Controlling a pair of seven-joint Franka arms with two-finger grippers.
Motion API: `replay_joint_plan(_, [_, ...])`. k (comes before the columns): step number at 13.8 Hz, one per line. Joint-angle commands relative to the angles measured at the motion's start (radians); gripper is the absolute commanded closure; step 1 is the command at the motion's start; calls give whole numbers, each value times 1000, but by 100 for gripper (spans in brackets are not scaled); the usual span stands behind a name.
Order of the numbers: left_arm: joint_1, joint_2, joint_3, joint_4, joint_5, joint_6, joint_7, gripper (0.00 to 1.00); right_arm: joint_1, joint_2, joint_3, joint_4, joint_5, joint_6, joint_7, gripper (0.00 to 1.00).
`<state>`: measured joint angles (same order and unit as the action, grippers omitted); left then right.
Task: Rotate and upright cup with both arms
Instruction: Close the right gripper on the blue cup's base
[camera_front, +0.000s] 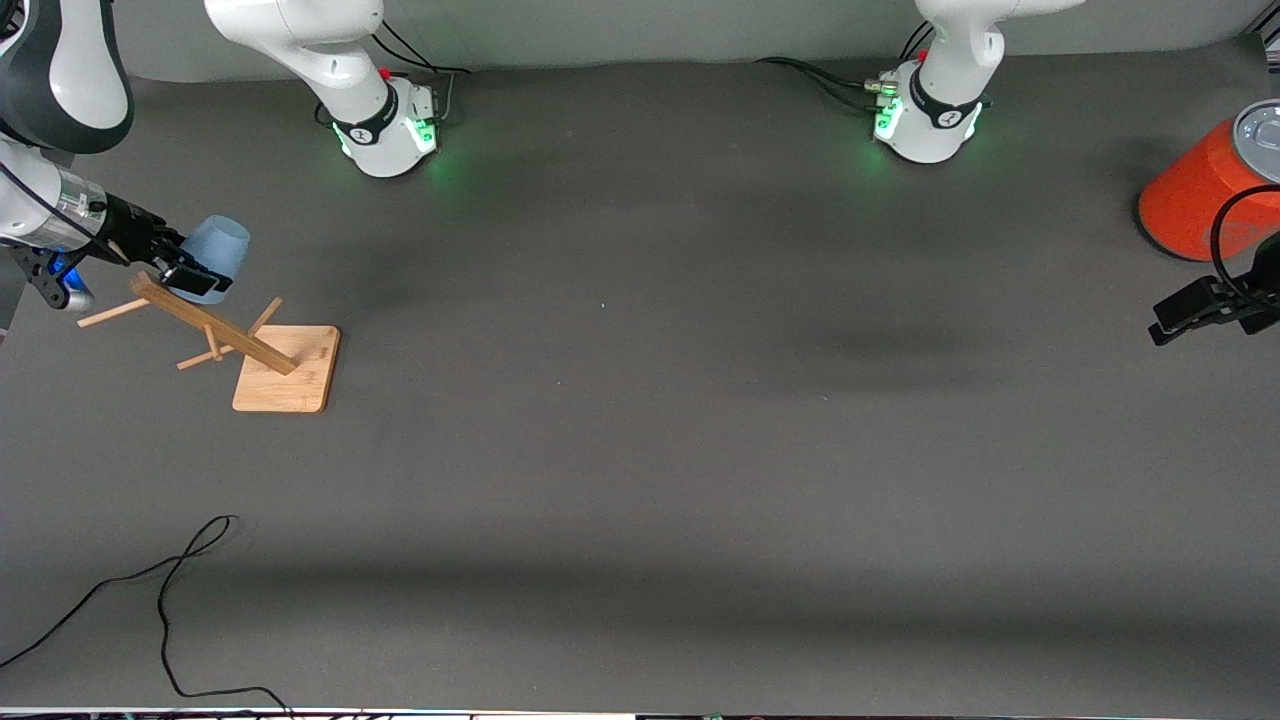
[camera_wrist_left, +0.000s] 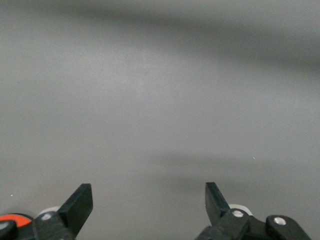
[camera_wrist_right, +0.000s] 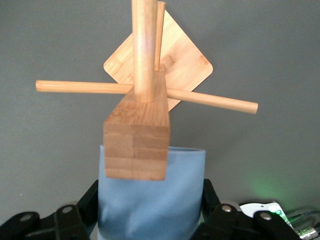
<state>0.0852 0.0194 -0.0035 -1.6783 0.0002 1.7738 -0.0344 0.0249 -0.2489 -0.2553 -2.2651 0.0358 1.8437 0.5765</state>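
My right gripper (camera_front: 190, 275) is shut on the light-blue cup (camera_front: 218, 248) at the right arm's end of the table. It holds the cup tilted in the air, right by the top of a wooden peg rack's post (camera_front: 210, 322). In the right wrist view the cup (camera_wrist_right: 150, 205) sits between both black fingers (camera_wrist_right: 89, 202), and the post's square top (camera_wrist_right: 136, 145) overlaps it. My left gripper (camera_front: 1165, 330) is open and empty over the table at the left arm's end, waiting; its wrist view (camera_wrist_left: 149, 200) shows bare grey table and a bit of the orange-red canister.
The rack's square wooden base (camera_front: 288, 368) rests on the table, with thin pegs (camera_front: 112, 314) sticking out sideways. A large orange-red canister (camera_front: 1195, 195) stands by the left gripper. A black cable (camera_front: 170, 590) lies near the front edge.
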Motion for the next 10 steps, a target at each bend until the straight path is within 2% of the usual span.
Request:
replay_joint_plan(1, [7, 20, -4, 19, 6, -22, 13, 0, 15, -18, -10, -7, 12, 8, 22, 63])
replay_joint_plan(6, [14, 71, -4, 19, 7, -10, 11, 0, 30, -91, 13, 62, 13, -139, 104, 64])
replay_joint_plan(10, [14, 74, -4, 15, 9, -22, 11, 0, 199, -184, 15, 62, 15, -190, 343, 64])
